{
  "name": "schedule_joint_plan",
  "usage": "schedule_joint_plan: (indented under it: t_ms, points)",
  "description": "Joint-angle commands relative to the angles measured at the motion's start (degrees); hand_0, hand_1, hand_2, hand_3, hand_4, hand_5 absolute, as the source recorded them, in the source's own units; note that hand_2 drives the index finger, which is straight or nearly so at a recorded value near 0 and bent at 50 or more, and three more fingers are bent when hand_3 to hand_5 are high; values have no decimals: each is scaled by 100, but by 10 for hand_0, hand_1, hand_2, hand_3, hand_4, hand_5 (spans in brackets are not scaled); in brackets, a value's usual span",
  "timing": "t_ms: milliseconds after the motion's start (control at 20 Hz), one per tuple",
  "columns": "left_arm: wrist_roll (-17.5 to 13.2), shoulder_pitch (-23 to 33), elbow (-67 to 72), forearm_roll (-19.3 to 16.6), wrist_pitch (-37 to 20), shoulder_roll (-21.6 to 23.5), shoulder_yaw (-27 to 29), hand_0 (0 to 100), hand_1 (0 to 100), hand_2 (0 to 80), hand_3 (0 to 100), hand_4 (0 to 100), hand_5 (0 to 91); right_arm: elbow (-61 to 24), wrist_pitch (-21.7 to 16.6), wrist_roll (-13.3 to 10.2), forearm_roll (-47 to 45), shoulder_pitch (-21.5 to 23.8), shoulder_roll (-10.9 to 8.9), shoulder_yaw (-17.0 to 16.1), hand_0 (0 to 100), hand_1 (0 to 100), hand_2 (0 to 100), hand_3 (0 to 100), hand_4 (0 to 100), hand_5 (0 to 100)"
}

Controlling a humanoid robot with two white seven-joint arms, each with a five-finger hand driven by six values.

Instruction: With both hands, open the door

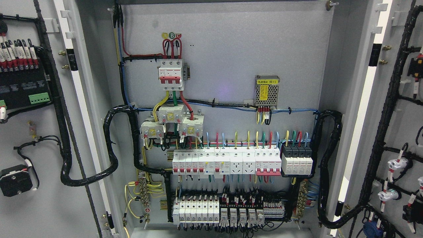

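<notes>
Pretty much done here, judging by how things sit. Left door (36,132) swung wide open, inner face toward the camera, with a black module and red-tipped terminals (18,54) up top and a small black box (15,180) lower down. Right door (396,132) same story, folded right out at the picture's right edge, black wire loom (385,112) running down its inner face, white indicator backs (395,163) poking off it.

Between them, the whole cabinet interior (231,49) on show: main breaker with red toggles (171,74) up high, little mesh-cased power supply (267,91) to its right, row of white breakers (226,162) across the middle, more breakers and relays (228,211) along the bottom. Thick black conduit (110,145) looping from the left door into the box, matching loop (327,165) on the right side.

No robot hands anywhere in shot, neither left nor right, no arms coming in from the bottom corners either. So can't tell whether fingers are apart, together or clamped on anything. Nothing touching either door as far as visible.

Best guess: opening step finished, both leaves well clear of the frame, nothing obvious left except maybe nudging them wider. Can't confirm that from this single view though.
</notes>
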Motion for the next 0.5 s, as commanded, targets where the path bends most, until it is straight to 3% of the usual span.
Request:
schedule_joint_plan:
  t_ms: [0, 200, 451]
  points:
    - [-2, -643, 2909, -4, 19, -533, -63, 0, 0, 0, 0, 42, 0, 1622, 0, 6, 35, 53, 472, 62, 0, 0, 0, 0, 0, 0]
    - [7, -994, 3893, -31, 55, -717, 25, 0, 0, 0, 0, 42, 0, 2386, 18, 6, 70, -96, 612, 71, 0, 0, 0, 0, 0, 0]
    - [-2, -1329, 4774, -57, 369, -928, 16, 0, 0, 0, 0, 42, 0, 4002, 36, 6, 439, -692, 1051, 44, 0, 0, 0, 0, 0, 0]
